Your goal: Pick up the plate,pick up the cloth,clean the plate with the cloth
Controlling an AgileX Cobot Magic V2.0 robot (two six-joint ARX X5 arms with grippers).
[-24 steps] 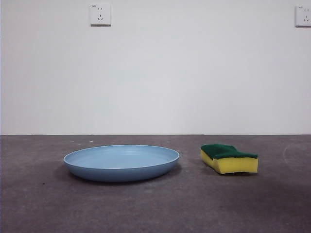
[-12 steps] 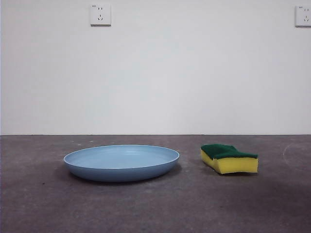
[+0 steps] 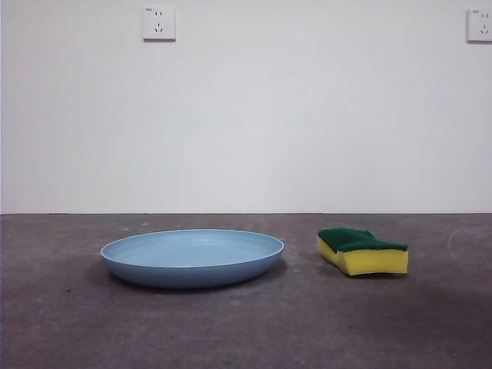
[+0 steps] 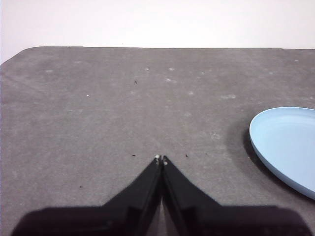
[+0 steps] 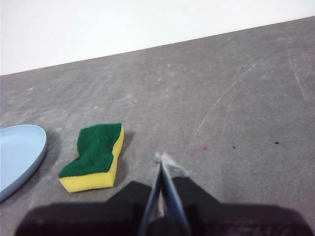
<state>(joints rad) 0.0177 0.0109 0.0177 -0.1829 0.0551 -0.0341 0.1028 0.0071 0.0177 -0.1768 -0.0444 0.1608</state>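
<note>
The light-blue plate [image 3: 192, 257] lies flat on the dark grey table, left of centre in the front view. The cloth, a yellow sponge with a green top [image 3: 361, 250], lies to its right, apart from it. My left gripper [image 4: 161, 159] is shut and empty, above bare table with the plate's edge [image 4: 288, 145] off to one side. My right gripper [image 5: 161, 158] is shut and empty, close beside the sponge [image 5: 95, 156], not touching it; the plate's edge [image 5: 19, 155] shows beyond it. Neither arm shows in the front view.
A white wall stands behind the table with two sockets [image 3: 158, 23] [image 3: 480, 24] high up. The table's far edge and a rounded corner [image 4: 24, 51] show in the left wrist view. Faint scratches mark the table near the right gripper.
</note>
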